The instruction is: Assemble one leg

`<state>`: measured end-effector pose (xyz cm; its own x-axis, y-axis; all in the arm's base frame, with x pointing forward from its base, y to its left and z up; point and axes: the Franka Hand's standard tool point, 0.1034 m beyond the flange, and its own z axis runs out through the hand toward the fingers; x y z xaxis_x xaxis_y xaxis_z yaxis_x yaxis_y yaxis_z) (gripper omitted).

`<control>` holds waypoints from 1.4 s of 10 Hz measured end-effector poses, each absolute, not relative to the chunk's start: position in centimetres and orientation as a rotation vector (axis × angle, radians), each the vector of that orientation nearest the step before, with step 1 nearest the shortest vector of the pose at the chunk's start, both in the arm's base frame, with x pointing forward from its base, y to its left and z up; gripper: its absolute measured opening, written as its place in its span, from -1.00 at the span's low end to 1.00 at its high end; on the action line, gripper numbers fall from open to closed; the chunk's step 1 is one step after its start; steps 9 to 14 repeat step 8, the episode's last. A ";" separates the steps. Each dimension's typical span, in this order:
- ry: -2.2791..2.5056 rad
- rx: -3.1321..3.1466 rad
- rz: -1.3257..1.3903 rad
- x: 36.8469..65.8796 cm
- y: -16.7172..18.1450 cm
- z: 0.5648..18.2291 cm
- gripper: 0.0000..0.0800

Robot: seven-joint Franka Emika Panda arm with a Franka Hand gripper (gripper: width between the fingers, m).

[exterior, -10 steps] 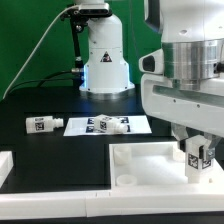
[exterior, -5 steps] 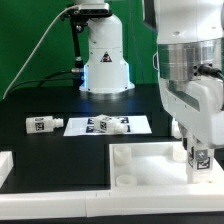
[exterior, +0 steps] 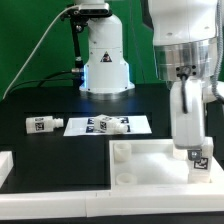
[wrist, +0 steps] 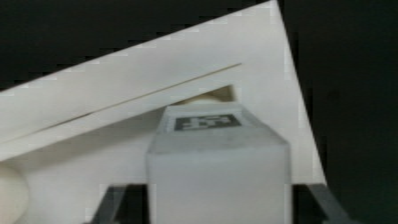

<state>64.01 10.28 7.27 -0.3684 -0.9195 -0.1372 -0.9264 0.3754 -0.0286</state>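
Note:
My gripper (exterior: 198, 148) is shut on a leg (exterior: 199, 160), a small white block with a square tag, and holds it upright at the near right corner of the large white tray-like piece (exterior: 145, 160). In the wrist view the leg (wrist: 217, 150) stands between my dark fingers (wrist: 132, 206), over a corner of the white piece (wrist: 160, 85); a small hole shows just beyond the leg's end. My gripper (wrist: 217, 212) is at that picture's lower edge. A second leg (exterior: 40, 124) lies on the black table at the exterior view's left.
The marker board (exterior: 135, 124) lies behind the tray with another leg (exterior: 107, 126) on it. The robot's white base (exterior: 104, 62) stands at the back. A white part (exterior: 5, 165) shows at the exterior view's left edge.
The wrist has turned about its own axis. The leg stays in my gripper at the tray's corner.

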 end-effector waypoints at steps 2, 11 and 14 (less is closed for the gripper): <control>2.485 -1.703 0.079 64.0 10.3 7.1 0.06; 2.357 -1.751 0.042 65.6 10.8 12.2 0.62; 2.357 -1.751 0.042 65.6 10.8 12.2 0.62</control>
